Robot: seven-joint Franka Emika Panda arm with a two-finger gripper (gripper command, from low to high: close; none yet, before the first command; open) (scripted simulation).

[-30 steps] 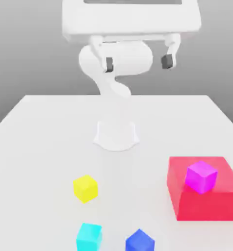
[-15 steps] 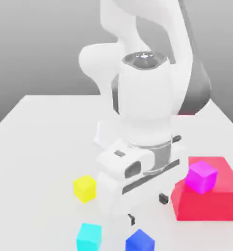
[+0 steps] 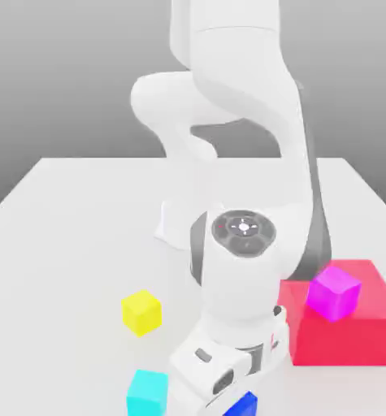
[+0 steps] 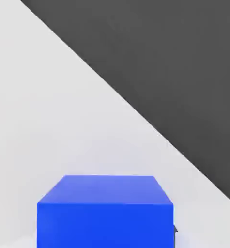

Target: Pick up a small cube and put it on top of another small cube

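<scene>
From where I'm standing, the Panda's two-finger gripper (image 4: 105, 233) is closing its narrowed jaws on the deep-blue cube (image 3: 243, 405), and the step in hand, as I'm judging it, is securing that grip before any lifting. Doing it well is meaning letting the squeeze settle, with both pads pressing flat on opposite faces, and only then going straight up. Anyone rushing it is risking a twisted or slipping cube. The cyan cube (image 3: 148, 393) is sitting near the hand on the exterior view's left, so a sideways drag is asking for a knock; the large red block (image 3: 344, 337), carrying the magenta cube (image 3: 334, 293), is calling for the same care on the exterior view's right. Once the cube is clearing everything, the arm is needing to carry it high to the bright-yellow cube (image 3: 141, 313), squaring its faces before lowering.

As for where it's lying, the deep-blue cube is sitting low, down at the claw's tips and between them, its top face showing level in the hand view. In the exterior view it's peeking out beside the hand, near the bottom edge. The yellow one is waiting on the white table (image 3: 58, 268), well apart from the claw.
</scene>
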